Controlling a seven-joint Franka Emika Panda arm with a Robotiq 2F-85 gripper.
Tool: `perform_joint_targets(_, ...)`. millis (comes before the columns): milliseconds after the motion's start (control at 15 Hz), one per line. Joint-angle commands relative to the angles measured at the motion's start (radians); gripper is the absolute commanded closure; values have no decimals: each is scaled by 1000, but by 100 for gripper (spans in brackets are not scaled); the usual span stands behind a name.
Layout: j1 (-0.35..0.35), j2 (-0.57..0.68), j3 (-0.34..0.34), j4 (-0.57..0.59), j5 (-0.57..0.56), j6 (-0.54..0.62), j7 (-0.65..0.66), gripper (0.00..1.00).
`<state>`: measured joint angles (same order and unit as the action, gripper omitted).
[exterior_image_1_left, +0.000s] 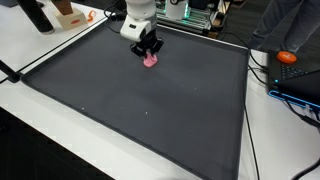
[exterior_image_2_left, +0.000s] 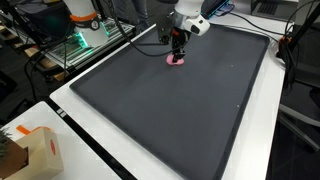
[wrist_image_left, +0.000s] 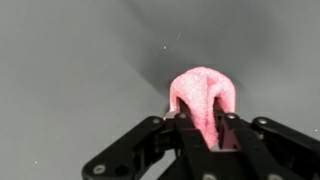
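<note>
A small pink soft object (wrist_image_left: 203, 95) lies on the dark grey mat (exterior_image_1_left: 150, 100), bunched up between my black fingers (wrist_image_left: 183, 128) in the wrist view. In both exterior views the gripper (exterior_image_1_left: 150, 54) stands straight down over the pink object (exterior_image_1_left: 151, 61) near the mat's far edge, touching it. Seen from the opposite side, the gripper (exterior_image_2_left: 177, 52) sits right on the pink object (exterior_image_2_left: 176, 61). The jaws are closing on the object, which bulges out past the fingertips.
The mat's raised border (exterior_image_1_left: 60, 55) runs round on a white table. An orange item (exterior_image_1_left: 288, 57) and cables lie to one side, and a cardboard box (exterior_image_2_left: 40, 152) stands at a table corner. Equipment racks (exterior_image_2_left: 85, 35) stand behind the robot.
</note>
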<state>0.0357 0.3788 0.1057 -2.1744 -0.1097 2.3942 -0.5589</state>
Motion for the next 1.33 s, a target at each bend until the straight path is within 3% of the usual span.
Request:
perform_joint_targets(0, -16, 8, 13, -15, -19, 29, -18, 97)
perform_joint_targets(733, -24, 4, 30, -18, 6, 14, -61, 99)
perform_joint_targets(800, -21, 0, 27, -17, 7, 8, -46, 69)
perform_joint_targets(1000, -24, -14, 28, -15, 24, -6, -35, 58)
perform_joint_targets(1267, -38, -56, 39, -14, 49, -37, -63, 26)
